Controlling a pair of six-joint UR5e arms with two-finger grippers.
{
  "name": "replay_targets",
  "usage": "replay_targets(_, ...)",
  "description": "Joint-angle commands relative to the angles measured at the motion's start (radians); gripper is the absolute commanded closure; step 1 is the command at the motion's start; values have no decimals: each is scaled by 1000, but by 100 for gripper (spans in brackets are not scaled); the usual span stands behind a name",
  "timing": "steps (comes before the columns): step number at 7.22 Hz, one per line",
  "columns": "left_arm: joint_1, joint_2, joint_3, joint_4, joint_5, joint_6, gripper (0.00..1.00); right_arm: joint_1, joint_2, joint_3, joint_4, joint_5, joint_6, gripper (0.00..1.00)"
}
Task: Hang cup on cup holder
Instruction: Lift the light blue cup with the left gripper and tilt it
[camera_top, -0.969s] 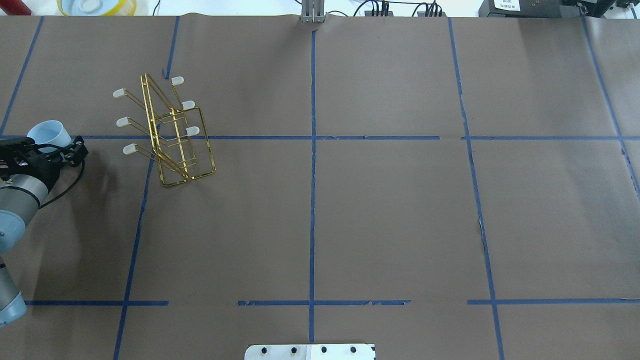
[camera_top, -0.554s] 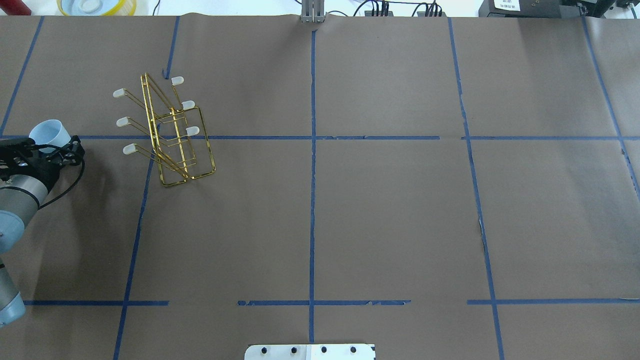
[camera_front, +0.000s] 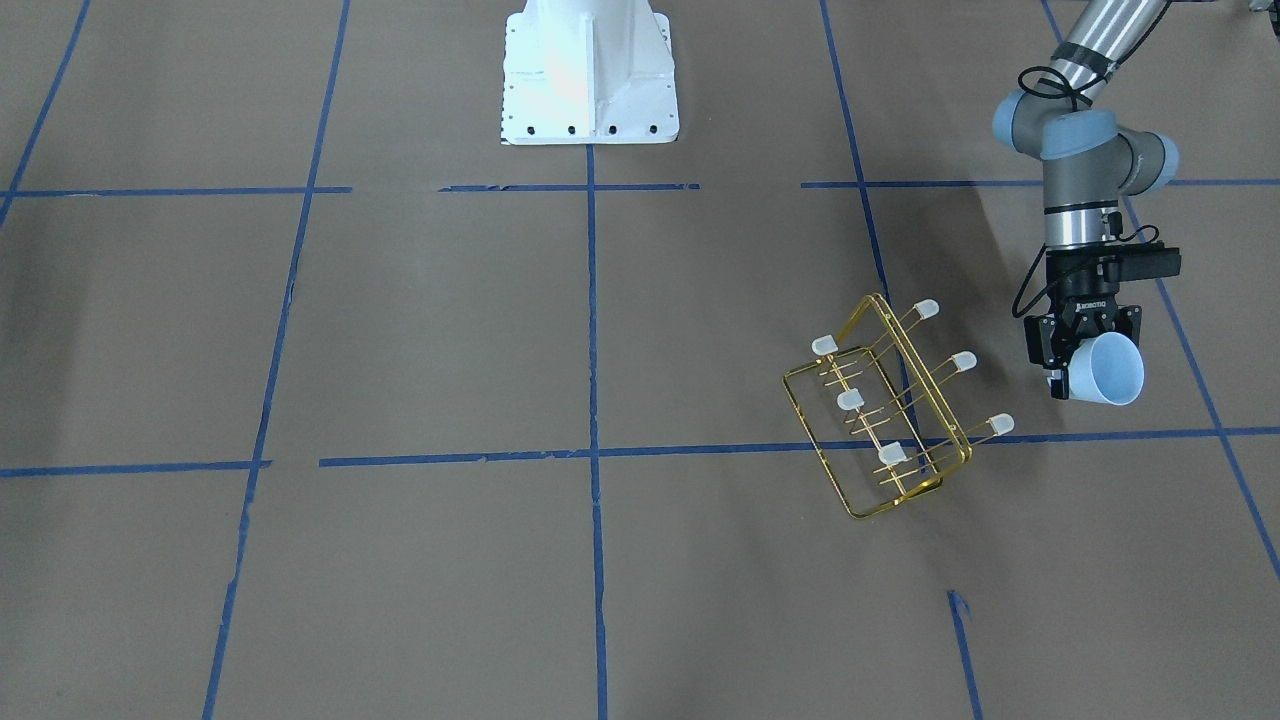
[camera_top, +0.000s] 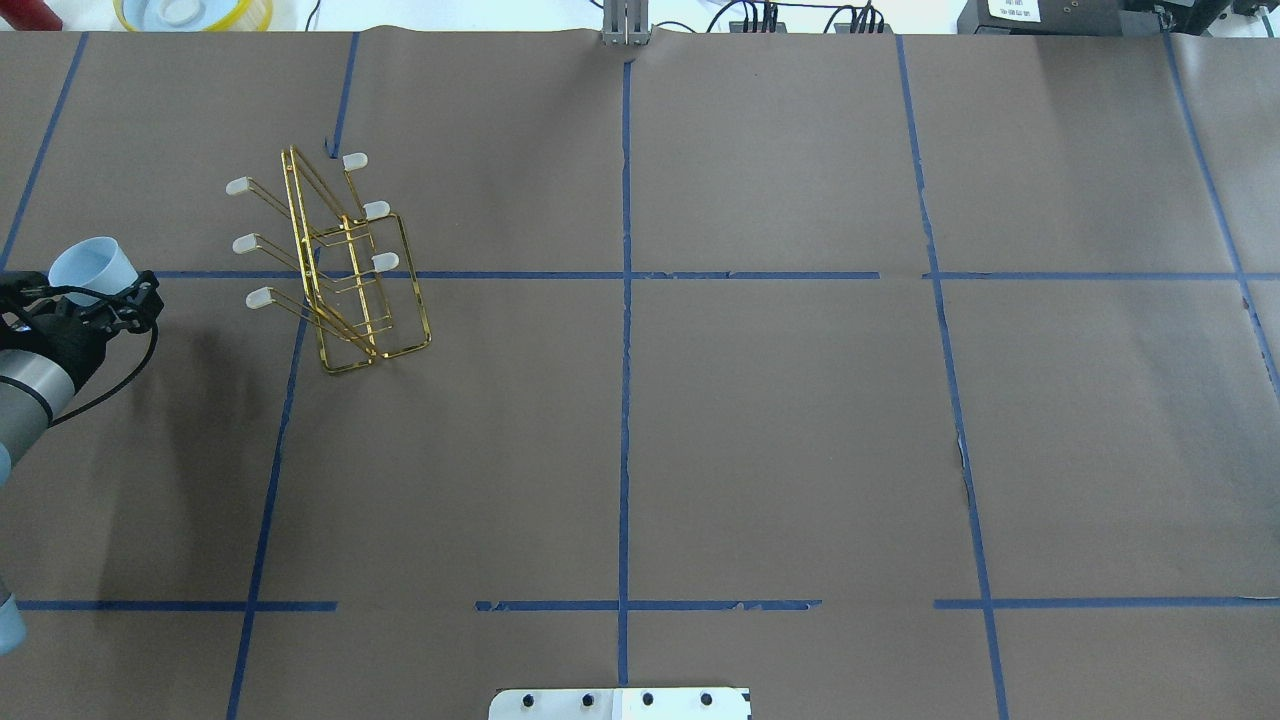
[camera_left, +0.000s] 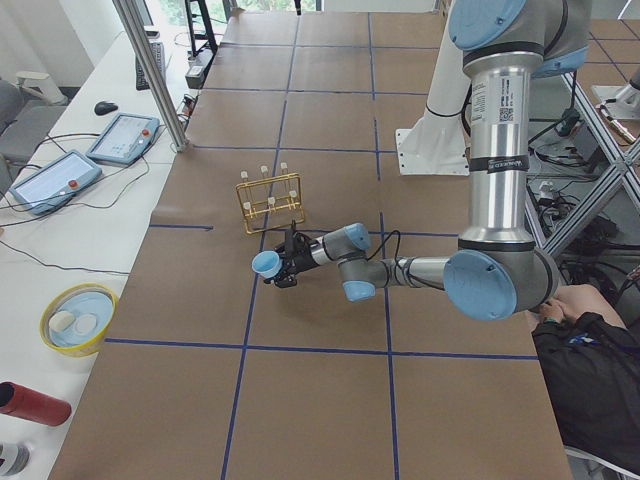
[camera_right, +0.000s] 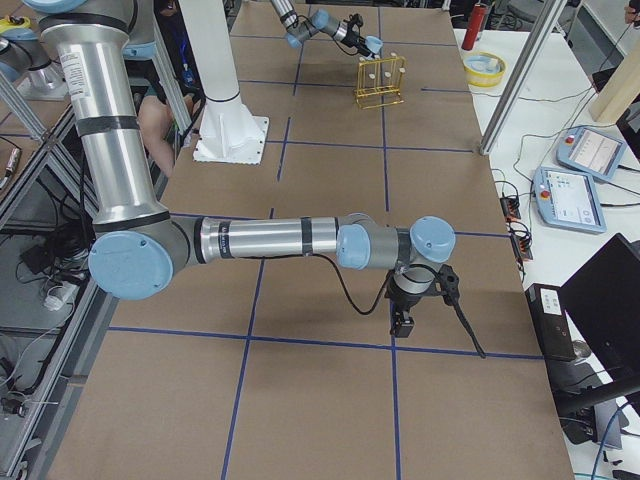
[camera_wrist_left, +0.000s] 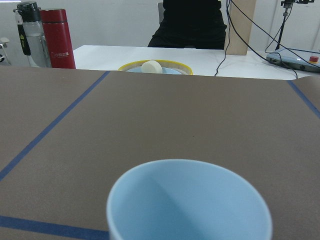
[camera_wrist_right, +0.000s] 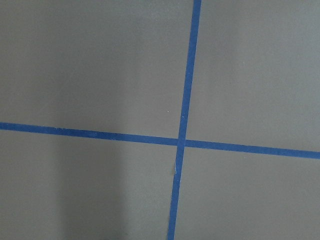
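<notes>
The pale blue cup (camera_top: 92, 262) is held in my left gripper (camera_top: 92, 298), off the table at its far left, mouth tilted away from the wrist. It shows in the front view (camera_front: 1108, 370) and fills the bottom of the left wrist view (camera_wrist_left: 190, 200). My left gripper (camera_front: 1083, 352) is shut on its base. The gold wire cup holder (camera_top: 345, 275) stands apart from the cup, toward the table's middle, its capped prongs bare; it also shows in the front view (camera_front: 885, 425). My right gripper (camera_right: 404, 320) shows only in the right side view, so I cannot tell whether it is open or shut.
A yellow-rimmed bowl (camera_wrist_left: 155, 67) and a red bottle (camera_wrist_left: 57, 39) stand on the white bench beyond the table's edge. The robot's white base (camera_front: 590, 70) is at the near middle. Blue tape lines cross the brown paper.
My left gripper has risen slightly with the cup. The cup holder has not moved.
</notes>
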Motion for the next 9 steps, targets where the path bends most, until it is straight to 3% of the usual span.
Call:
replay_targets(1, -2, 57, -112, -1, -9, 211, 79, 0, 0, 0, 0, 0, 0, 0)
replay_targets(3, -3, 118, -219, 1, -8, 534, 80, 0, 0, 0, 0, 0, 0, 0)
replay_targets(6, -3, 134, -303, 18, -5, 967, 98, 0, 0, 0, 0, 0, 0, 0)
replay_targets(8, -5, 140, -394, 90, 6, 1278, 94, 0, 0, 0, 0, 0, 0, 0)
replay_targets(9, -5, 134, -397, 120, 71, 1425, 95, 0, 0, 0, 0, 0, 0, 0)
